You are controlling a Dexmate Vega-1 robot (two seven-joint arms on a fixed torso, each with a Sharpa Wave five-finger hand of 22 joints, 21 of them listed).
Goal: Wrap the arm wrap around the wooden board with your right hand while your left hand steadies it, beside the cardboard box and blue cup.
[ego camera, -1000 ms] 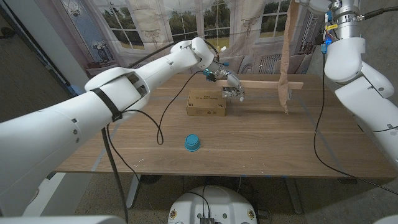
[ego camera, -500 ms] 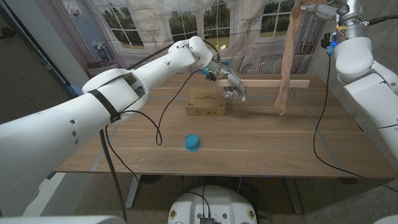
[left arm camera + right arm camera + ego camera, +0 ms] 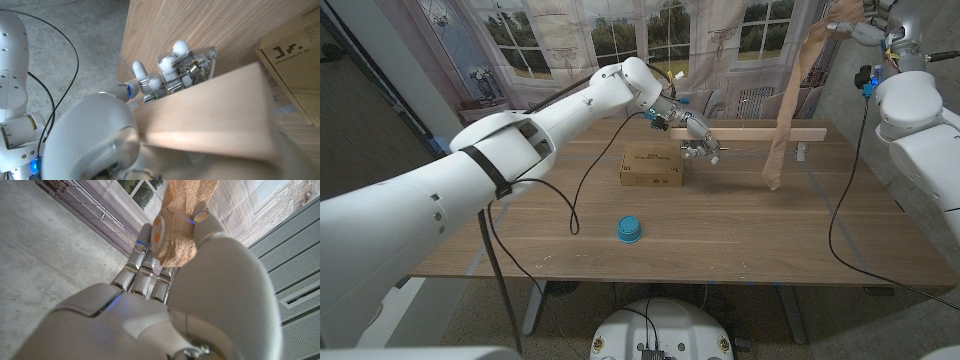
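Windows are seen behind the worktop point(image 3: 740, 230). Near its far edge, the board point(image 3: 760, 134) is gripped by the left hand point(image 3: 700, 143), probably for steadiness; the wrap point(image 3: 782, 110) is clutched high by the right hand point(image 3: 170, 235), likely kept taut for winding.

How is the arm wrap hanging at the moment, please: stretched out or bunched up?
Stretched out. The arm wrap hangs as a long strip from the raised right hand, crossing the wooden board, its free end near the table.
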